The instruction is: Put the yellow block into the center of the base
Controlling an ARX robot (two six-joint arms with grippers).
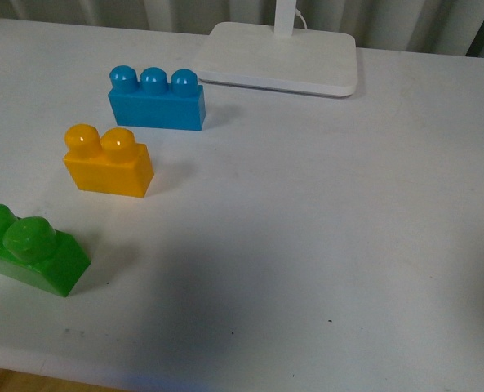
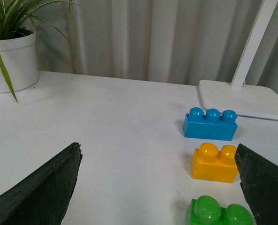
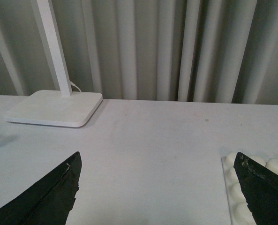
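Observation:
The yellow block [image 1: 108, 161] stands upright on the white table, between a blue three-stud brick [image 1: 156, 99] and a green two-stud brick [image 1: 31, 249]. In the left wrist view the yellow block [image 2: 214, 162] lies ahead of my left gripper [image 2: 160, 187], close to one fingertip [image 2: 263, 180]; the jaws are wide open and empty. The white studded base [image 3: 235, 187] shows only in the right wrist view, partly hidden behind one fingertip [image 3: 263, 187] of my right gripper [image 3: 157, 192], which is open and empty. The base is out of the front view, and neither gripper shows there.
A white lamp stand [image 1: 278, 55] with a pole sits at the table's back; it also shows in the left wrist view [image 2: 246, 96] and the right wrist view [image 3: 54, 108]. A potted plant [image 2: 12, 56] stands at the back. Grey curtains hang behind the table.

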